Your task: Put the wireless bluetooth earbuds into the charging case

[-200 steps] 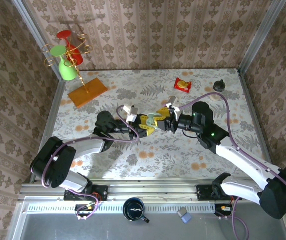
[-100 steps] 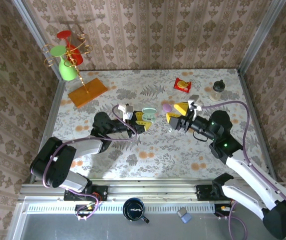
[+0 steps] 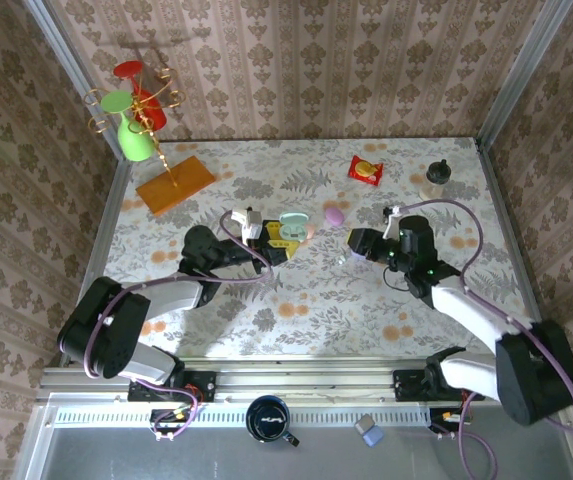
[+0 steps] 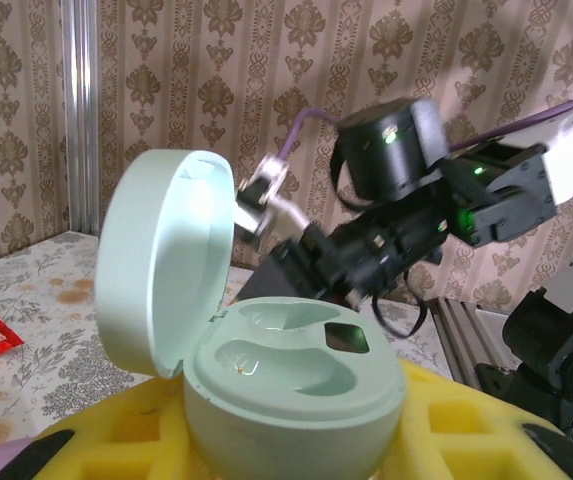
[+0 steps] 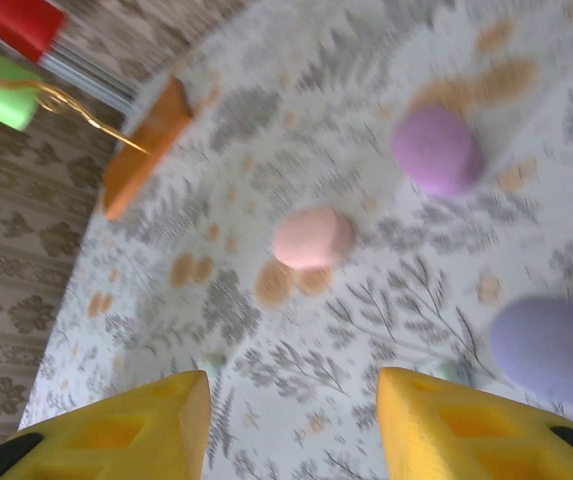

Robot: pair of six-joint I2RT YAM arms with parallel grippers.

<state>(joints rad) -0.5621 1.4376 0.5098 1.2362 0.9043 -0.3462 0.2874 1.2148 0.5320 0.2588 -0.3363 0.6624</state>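
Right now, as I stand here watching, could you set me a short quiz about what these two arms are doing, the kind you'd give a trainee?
1. True or false: the mint-green charging case clamped in the left gripper has its lid open.
2. What sits between the fingers of the right gripper? A) a red packet B) nothing C) an earbud
3. In the right wrist view, how many closed oval cases lie on the table?

Key
1. True.
2. B: the fingers stand apart above the tabletop.
3. Three: the purple case, the pink case and the lavender case.
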